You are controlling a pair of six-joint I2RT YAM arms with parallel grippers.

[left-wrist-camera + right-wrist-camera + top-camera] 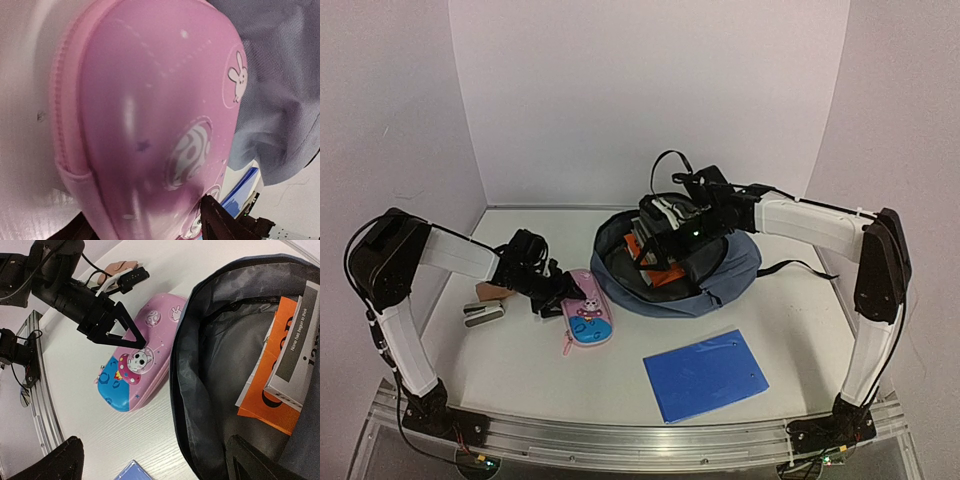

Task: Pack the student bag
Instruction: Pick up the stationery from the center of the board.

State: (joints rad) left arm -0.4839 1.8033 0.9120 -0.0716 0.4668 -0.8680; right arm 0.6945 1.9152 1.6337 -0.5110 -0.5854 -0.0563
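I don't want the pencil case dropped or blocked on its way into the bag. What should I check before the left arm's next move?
1. Mouth of the student bag open: ok. The zipper is parted and the grey lining shows.
2. Room inside: ok. The orange book and the white book lie to one side, with bare lining beside them.
3. Hold of the left gripper on the pink pencil case: cannot tell. It is at the case, but whether it has closed on it is not visible.
4. Bag mouth free of the right gripper: not ok. It hangs open over the opening and might block the way.
5. Path free of the blue folder: ok. It lies flat, apart from the case.
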